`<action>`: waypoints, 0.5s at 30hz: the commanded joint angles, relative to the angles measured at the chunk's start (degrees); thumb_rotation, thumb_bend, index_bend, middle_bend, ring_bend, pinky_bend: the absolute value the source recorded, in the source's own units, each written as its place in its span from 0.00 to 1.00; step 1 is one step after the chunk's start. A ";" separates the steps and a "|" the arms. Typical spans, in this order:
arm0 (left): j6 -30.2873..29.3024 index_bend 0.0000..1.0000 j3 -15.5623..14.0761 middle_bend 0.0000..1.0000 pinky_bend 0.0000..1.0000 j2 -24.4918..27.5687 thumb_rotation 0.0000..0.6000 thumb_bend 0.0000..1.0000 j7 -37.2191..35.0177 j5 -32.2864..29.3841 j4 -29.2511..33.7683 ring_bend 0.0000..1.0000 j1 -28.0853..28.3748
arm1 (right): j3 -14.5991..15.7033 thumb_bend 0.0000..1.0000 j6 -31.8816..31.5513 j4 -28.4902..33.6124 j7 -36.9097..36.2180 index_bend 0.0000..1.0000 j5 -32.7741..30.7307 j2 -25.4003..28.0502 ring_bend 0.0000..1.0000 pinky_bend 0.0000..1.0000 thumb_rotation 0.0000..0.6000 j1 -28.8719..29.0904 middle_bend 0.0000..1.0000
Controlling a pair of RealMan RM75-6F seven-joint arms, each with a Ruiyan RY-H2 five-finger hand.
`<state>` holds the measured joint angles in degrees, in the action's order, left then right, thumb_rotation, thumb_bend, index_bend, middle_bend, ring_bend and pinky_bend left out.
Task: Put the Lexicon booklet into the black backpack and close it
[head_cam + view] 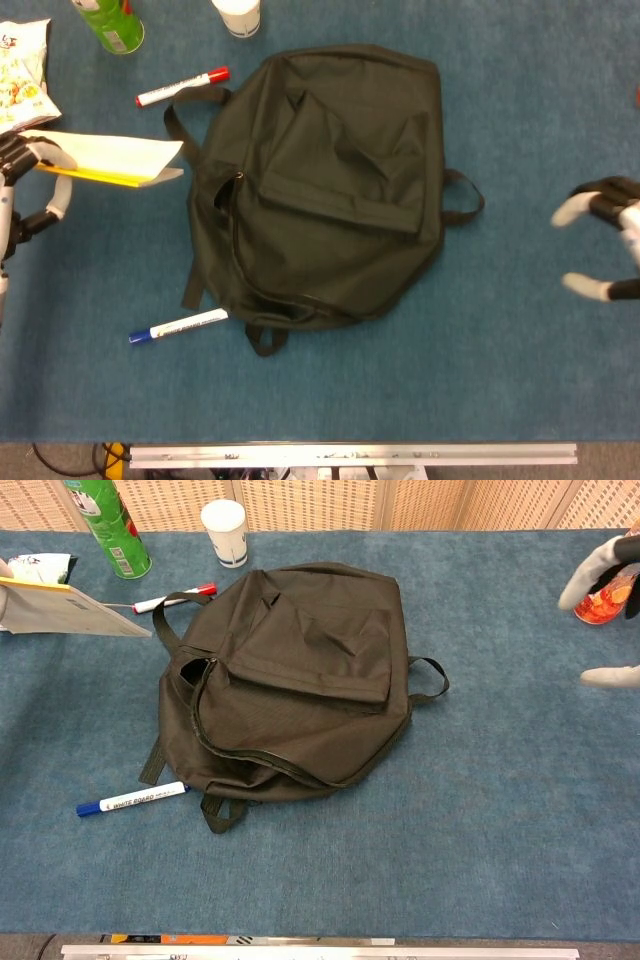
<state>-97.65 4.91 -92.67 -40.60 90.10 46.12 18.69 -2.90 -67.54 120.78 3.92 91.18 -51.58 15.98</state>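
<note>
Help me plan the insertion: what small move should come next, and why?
Probably bring the right hand to the backpack and lift the flap along the unzipped edge. The left hand holds the booklet off to the side, while the opening lies slack and nearly flat, too narrow for sliding it in.

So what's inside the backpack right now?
The backpack zipper gapes on its left side, but only dark shows inside; contents are hidden. The booklet is outside, held by the left hand.
</note>
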 commanded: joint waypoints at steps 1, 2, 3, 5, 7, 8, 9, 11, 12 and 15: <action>-1.77 0.71 -0.47 0.58 0.45 1.73 1.00 0.42 1.04 0.87 1.52 0.52 -1.10 | -0.63 0.00 5.49 1.83 3.80 0.43 -2.79 -4.05 0.32 0.47 1.00 3.86 0.42; -2.17 0.71 -0.61 0.58 0.45 2.26 1.00 0.42 1.50 1.13 2.13 0.52 -1.37 | -0.57 0.00 7.26 2.15 4.94 0.43 -3.91 -5.33 0.32 0.47 1.00 4.88 0.42; -2.40 0.71 -0.72 0.58 0.45 2.64 1.00 0.42 1.80 1.30 2.59 0.52 -1.56 | -0.63 0.00 8.30 2.31 5.84 0.42 -4.92 -6.09 0.32 0.47 1.00 5.53 0.42; -2.81 0.71 -0.88 0.58 0.45 3.34 1.00 0.42 2.32 1.54 3.50 0.52 -1.93 | -0.64 0.00 10.90 2.63 7.59 0.41 -6.92 -8.05 0.31 0.47 1.00 7.17 0.42; -2.72 0.71 -0.93 0.58 0.45 3.84 1.00 0.42 3.09 1.74 4.46 0.52 -1.99 | -0.82 0.00 13.20 2.84 9.68 0.40 -9.30 -10.51 0.30 0.47 1.00 8.94 0.42; -2.69 0.71 -0.88 0.58 0.45 4.02 1.00 0.42 3.43 1.73 4.80 0.52 -2.06 | -1.12 0.00 14.08 2.82 10.87 0.39 -10.76 -12.24 0.30 0.47 1.00 9.92 0.41; -2.81 0.71 -0.88 0.58 0.45 4.18 1.00 0.42 3.60 1.79 5.06 0.52 -2.17 | -1.31 0.00 14.34 2.64 11.94 0.39 -11.80 -13.42 0.30 0.47 1.00 10.47 0.41; -2.90 0.71 -0.84 0.58 0.45 4.47 1.00 0.42 3.96 1.88 5.55 0.52 -2.24 | -1.49 0.00 14.63 2.28 13.90 0.38 -13.38 -15.32 0.29 0.47 1.00 11.31 0.40; -2.94 0.71 -0.80 0.58 0.45 4.75 1.00 0.42 4.35 1.92 5.94 0.52 -2.32 | -1.54 0.00 15.15 1.94 15.46 0.38 -14.68 -17.24 0.28 0.46 1.00 12.16 0.40; -3.51 0.71 -1.23 0.58 0.45 5.35 1.00 0.41 4.89 2.04 6.56 0.52 -3.34 | -1.79 0.00 15.94 0.67 19.64 0.36 -19.40 -22.54 0.27 0.45 1.00 14.37 0.39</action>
<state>-100.71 4.01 -87.57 -35.80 92.05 52.66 16.11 -4.28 -52.77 122.51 19.76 75.86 -69.71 27.98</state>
